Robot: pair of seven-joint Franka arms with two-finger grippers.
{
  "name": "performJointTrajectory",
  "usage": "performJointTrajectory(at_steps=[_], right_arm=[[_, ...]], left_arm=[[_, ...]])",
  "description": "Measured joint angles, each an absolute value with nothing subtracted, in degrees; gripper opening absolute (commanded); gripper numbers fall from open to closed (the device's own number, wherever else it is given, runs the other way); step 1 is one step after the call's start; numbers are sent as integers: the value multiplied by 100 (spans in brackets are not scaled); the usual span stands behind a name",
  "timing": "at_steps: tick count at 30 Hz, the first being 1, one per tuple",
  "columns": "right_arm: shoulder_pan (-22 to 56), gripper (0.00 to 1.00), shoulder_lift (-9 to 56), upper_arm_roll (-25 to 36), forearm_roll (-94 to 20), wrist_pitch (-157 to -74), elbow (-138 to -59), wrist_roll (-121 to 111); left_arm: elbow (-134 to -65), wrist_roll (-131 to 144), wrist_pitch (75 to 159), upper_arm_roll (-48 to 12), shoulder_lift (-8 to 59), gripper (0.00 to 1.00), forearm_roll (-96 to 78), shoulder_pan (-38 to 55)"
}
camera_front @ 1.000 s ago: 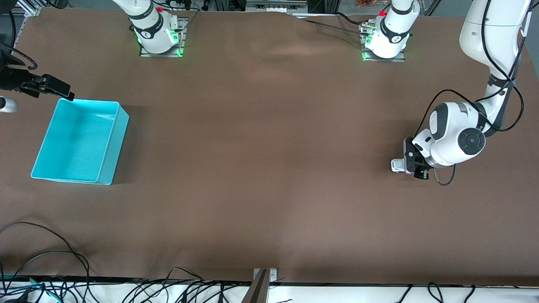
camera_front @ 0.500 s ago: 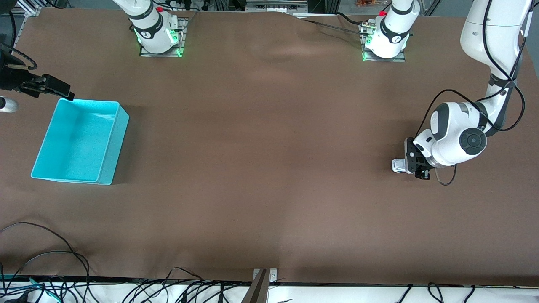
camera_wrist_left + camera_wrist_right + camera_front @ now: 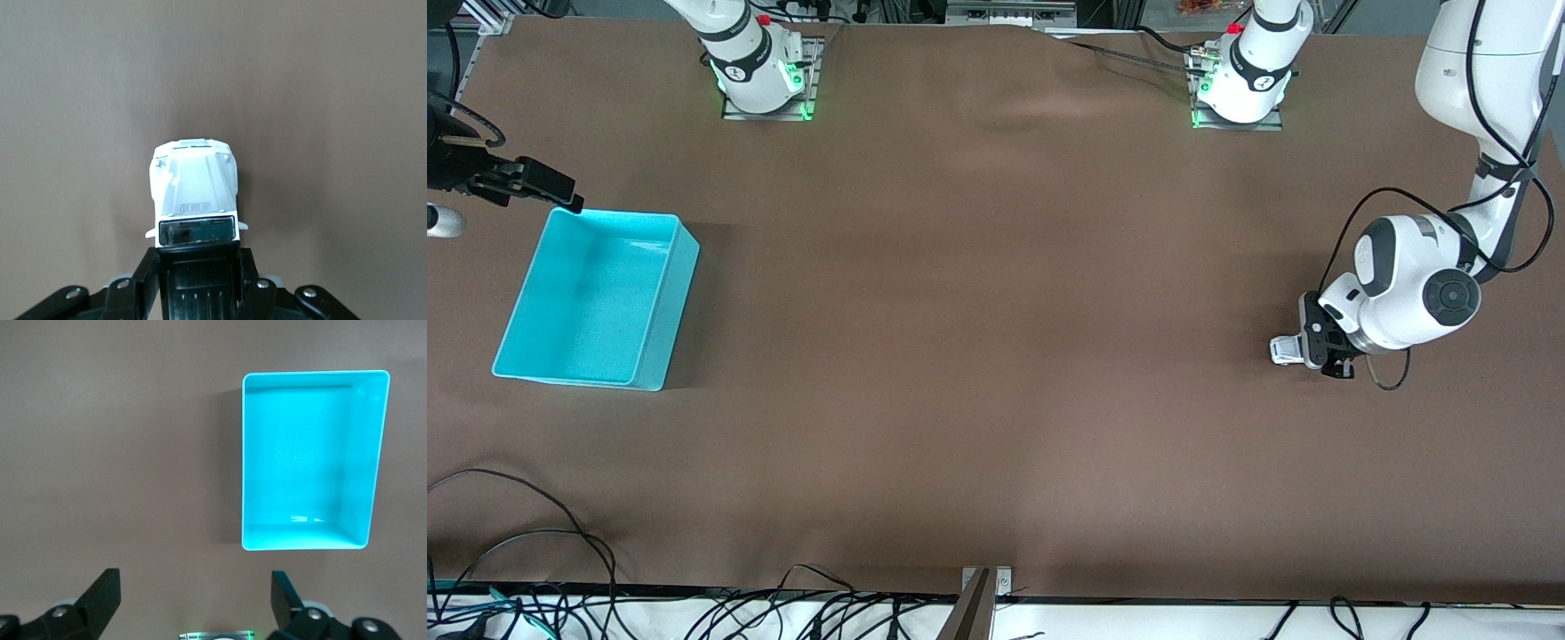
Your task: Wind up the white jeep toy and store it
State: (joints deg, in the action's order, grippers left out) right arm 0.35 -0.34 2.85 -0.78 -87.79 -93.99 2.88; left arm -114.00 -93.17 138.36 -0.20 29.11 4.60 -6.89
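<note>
toward the left arm's end of the table, the left gripper is clamped on the white jeep toy, low at the brown tabletop. in the left wrist view the fingers press the black rear of the jeep while its white hood points away from the camera; whether the wheels are touching the surface cannot be told. the turquoise bin sits well apart, at the right arm's end, and it looks empty. the right gripper waits with its jaws spread wide, hanging above the table just beside the bin.

judging by this, the winding step is in hand and storing is not yet done. the main risk is the grip — it holds only the tail of a small, smooth toy, so a pull-back stroke with too much downward push could pivot the jeep out of the fingers. if the wheels skid instead of rolling, the spring would not wind. a wound toy let go on open table could also run off before reaching the bin — the carry across is long.
</note>
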Motion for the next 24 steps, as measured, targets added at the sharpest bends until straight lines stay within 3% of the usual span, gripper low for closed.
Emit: performJointTrajectory(at_steps=[24], right_arm=[[35, 100, -33, 285, -78, -8779, -9393, 288]], left_arm=[[-11276, -10305, 13877, -22, 2988, 0, 460, -1513]])
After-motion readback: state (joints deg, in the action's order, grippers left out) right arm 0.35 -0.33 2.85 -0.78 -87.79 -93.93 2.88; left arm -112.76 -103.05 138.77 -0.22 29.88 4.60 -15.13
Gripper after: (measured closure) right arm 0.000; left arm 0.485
